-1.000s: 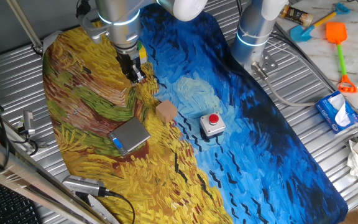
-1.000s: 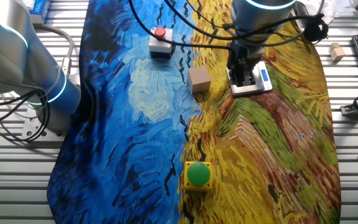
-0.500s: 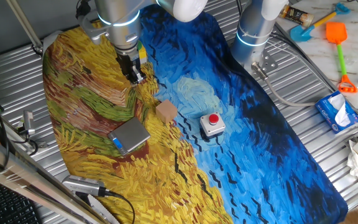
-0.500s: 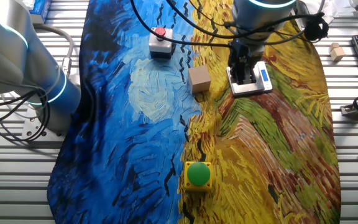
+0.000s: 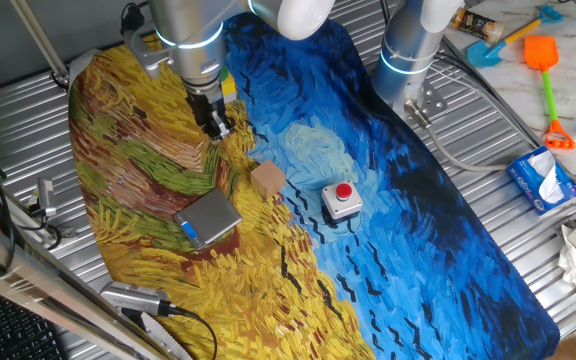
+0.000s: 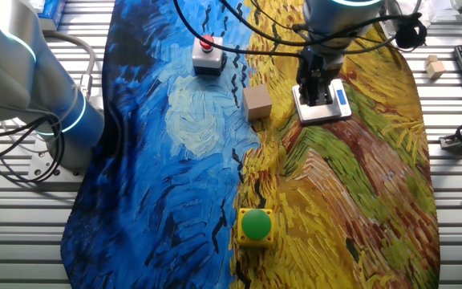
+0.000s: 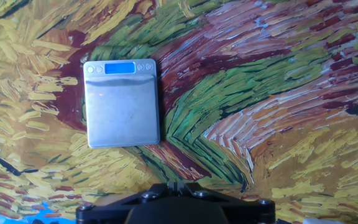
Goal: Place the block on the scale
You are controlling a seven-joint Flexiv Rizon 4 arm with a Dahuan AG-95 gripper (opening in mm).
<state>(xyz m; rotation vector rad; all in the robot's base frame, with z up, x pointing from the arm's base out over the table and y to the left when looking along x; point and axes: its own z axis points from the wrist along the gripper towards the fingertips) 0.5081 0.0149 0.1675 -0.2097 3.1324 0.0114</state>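
Observation:
The block is a small tan wooden cube that sits on the painted mat; it also shows in the other fixed view. It is out of the hand view. The scale lies flat beside it, with a grey metal top and a blue strip. In the hand view the scale has nothing on it. My gripper hangs above the mat, apart from the block, with its fingers together and nothing between them. In the other fixed view my gripper overlaps the scale. The hand view shows the fingertips closed.
A grey box with a red button stands right of the block. A green button on a yellow box sits at the mat's other end. A second arm's base stands at the mat's edge. A tissue box lies off the mat.
My gripper has shifted only slightly above the mat. The block and the scale have not moved.

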